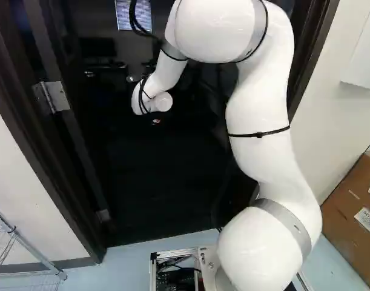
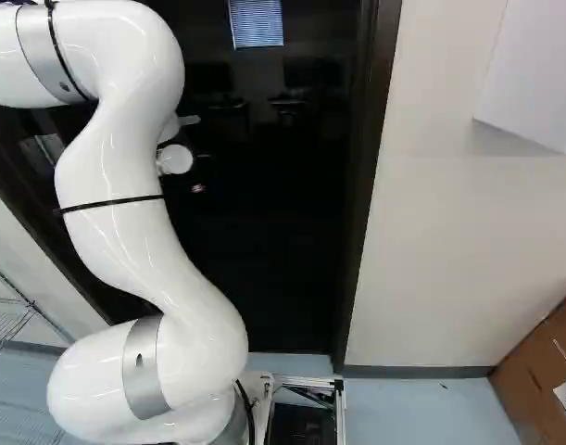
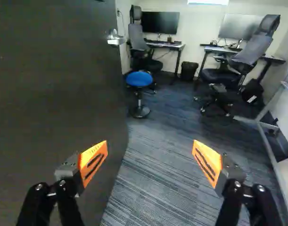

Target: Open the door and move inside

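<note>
The gripper (image 1: 155,120) is hard to make out against the dark doorway in the left base view, at the end of the bent arm. In the wrist view the gripper (image 3: 150,157) stands open, its orange pads wide apart with nothing between them. The dark door (image 3: 54,84) is swung open beside one finger, and its silver handle (image 3: 115,38) lies farther ahead near the door's edge. Whether that finger touches the door I cannot tell. In the left base view a metal hinge (image 1: 52,97) shows on the dark door frame (image 1: 27,142).
Through the doorway are a blue stool (image 3: 139,79), office chairs (image 3: 246,56), desks with monitors (image 3: 160,22), a black bin (image 3: 188,71) and carpet (image 3: 158,174). A wire rack (image 1: 21,248) stands left of the doorway, cardboard boxes (image 1: 354,212) to its right.
</note>
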